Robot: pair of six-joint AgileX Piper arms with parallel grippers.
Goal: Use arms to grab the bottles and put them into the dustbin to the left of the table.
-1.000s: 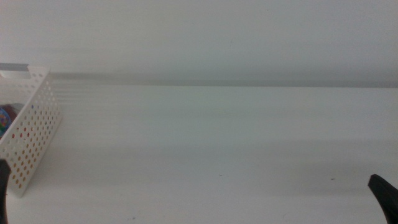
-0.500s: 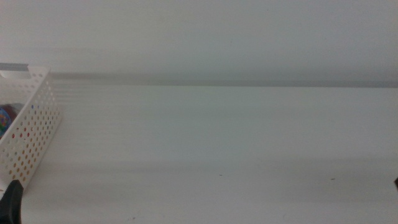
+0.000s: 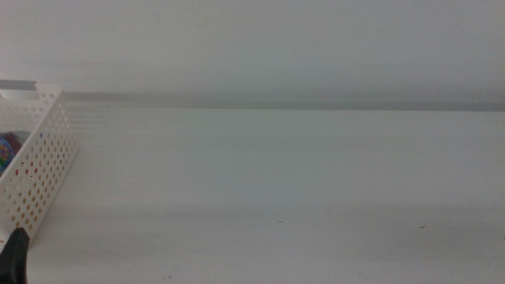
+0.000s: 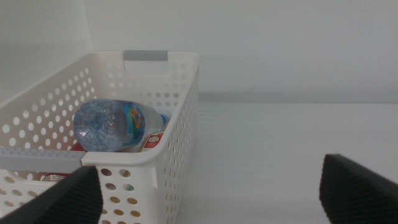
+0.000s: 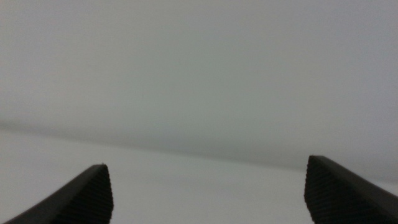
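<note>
Right gripper tip has dropped out of the middle view since a second ago; left gripper [image 3: 14, 256] has shifted to show as a dark sliver at the bottom-left corner, unchanged over the last half second. Middle view: table [image 3: 276, 181] white, no bottle on it. Dustbin [image 3: 49, 150] at the far left, just beyond and above the left gripper tip; coloured bits show through its holes and over the rim, too small to name here. One dustbin, one gripper tip visible.

Left wrist view: left gripper [image 4: 211, 193] jaws spread wide, nothing between them, so released. Dustbin [image 4: 180, 118] sits just ahead of one jaw, close. Inside it one clear bottle [image 4: 115, 127] lies on its side, base toward the camera, resting on something red and white [image 4: 152, 142], likely the can or another label; can't tell. Certain count: one bottle, plus at least one more item under it. Lying loose like that fits being dropped in, not placed.

Right wrist view: right gripper [image 5: 208, 193] jaws wide apart, empty, released; only bare table and wall ahead. Arm is away from the dustbin, still moving.

Judgement: task looks finished or nearly so, both arms pulled back.
</note>
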